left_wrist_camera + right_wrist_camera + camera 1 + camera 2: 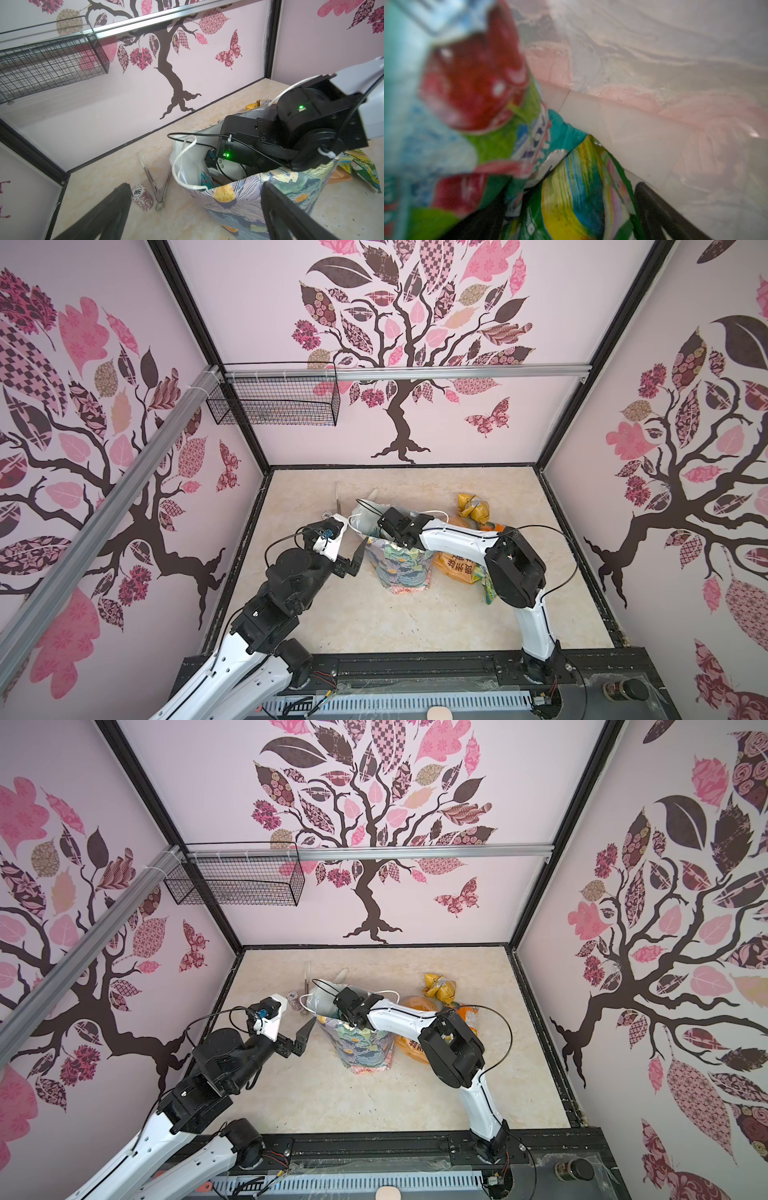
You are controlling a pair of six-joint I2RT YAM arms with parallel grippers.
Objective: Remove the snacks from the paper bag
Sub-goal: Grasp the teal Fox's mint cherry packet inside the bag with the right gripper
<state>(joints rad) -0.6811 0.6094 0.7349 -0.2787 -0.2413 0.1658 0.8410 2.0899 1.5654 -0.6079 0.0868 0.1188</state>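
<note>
Right gripper [564, 207] down inside paper bag [401, 572] — jaws spread, green packet [566, 170] between them. Left gripper [195, 186] beside bag — jaws released.

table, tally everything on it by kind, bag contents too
paper bag: 1
snack packets outside it: 4 (yellow, large orange, orange-white, green-yellow)
snack packets seen inside it: 2 (teal-red, green)
metal tongs: 1
chip stack: 1
total: 9

place: lab test booth | evidence: black frame [185, 306], tree-decal wall panels [257, 315], aluminium rail [457, 374]
</note>
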